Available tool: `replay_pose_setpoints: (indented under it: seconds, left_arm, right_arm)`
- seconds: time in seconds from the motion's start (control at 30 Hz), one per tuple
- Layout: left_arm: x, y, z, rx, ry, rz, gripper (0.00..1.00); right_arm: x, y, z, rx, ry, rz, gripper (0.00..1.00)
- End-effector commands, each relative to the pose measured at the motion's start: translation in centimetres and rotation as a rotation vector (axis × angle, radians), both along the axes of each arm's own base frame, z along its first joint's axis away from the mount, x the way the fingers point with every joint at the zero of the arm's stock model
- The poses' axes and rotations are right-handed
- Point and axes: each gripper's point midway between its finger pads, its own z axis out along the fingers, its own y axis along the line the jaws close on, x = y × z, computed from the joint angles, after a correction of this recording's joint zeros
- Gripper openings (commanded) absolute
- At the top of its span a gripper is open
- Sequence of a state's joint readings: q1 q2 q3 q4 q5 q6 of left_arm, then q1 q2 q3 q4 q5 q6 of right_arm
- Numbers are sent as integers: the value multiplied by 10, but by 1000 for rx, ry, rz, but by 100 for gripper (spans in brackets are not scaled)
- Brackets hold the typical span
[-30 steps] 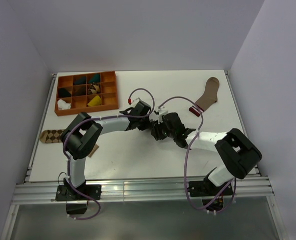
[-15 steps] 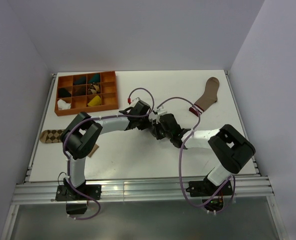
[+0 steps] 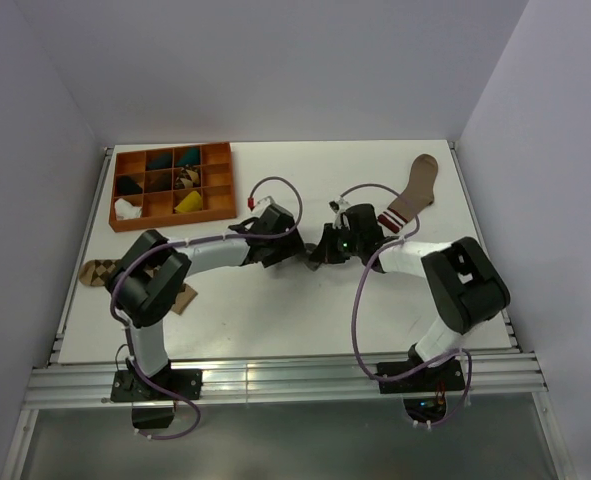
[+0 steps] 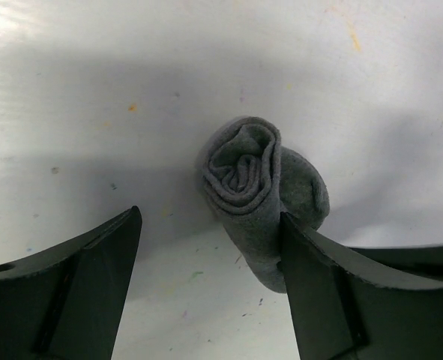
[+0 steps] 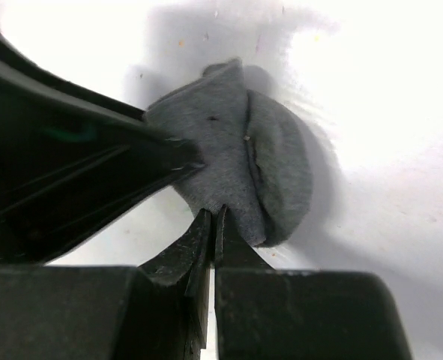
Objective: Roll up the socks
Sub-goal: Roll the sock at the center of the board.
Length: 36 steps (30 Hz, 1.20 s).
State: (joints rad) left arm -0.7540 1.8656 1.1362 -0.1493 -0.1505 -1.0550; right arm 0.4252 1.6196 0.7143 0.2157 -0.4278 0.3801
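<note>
- Since a rolled sock springs open if nothing backs it, the grey sock [image 4: 258,195] sits as a tight spiral on the table [image 4: 86,82], right between the fingers of the left claw [image 4: 210,217], with its coiled end facing that claw's camera.
- The left claw is spread wide and holds nothing. The roll leans on the finger [image 4: 318,285] at the right of its wrist view and stands apart from the other one.
- The right claw [image 5: 212,216] meets the roll from the opposite side. Its fingers are pressed together, and their tips touch the roll's near edge. I cannot tell whether a bit of fabric is nipped between them.
- My reading is that the shut tips poke or pin the loose end while the left finger braces the far side, so the coil keeps its shape.
- The tray [image 3: 173,183] lies well beyond the left claw, and its contents are too small to name.
</note>
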Motion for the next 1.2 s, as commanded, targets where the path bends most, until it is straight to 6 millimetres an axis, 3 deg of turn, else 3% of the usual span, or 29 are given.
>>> replay_pose_setpoints:
  seconds: [0.0, 0.03, 0.1, 0.3, 0.43, 0.67, 0.9, 1.17]
  left_arm:
    - [-2, 16, 17, 8, -51, 29, 79]
    - [-5, 22, 13, 8, -50, 37, 79]
    - [-4, 23, 25, -28, -84, 52, 79]
    - [-2, 24, 47, -138, -193, 66, 79]
    - [-4, 20, 48, -172, -214, 46, 80]
    - [4, 7, 36, -197, -218, 24, 78]
    - [8, 5, 11, -157, -176, 32, 72]
    - [12, -3, 1, -153, -160, 11, 67]
  right_arm:
    - [-6, 9, 4, 156, 151, 30, 0]
    - [-10, 12, 2, 203, 192, 52, 0]
    - [-5, 5, 0, 257, 228, 17, 0]
    - [1, -3, -17, 233, 294, -14, 0]
    - [3, -3, -21, 234, 320, -15, 0]
    - [4, -5, -28, 208, 342, -18, 0]
    - [6, -6, -33, 221, 364, -27, 0]
    - [6, -7, -39, 209, 376, -28, 0]
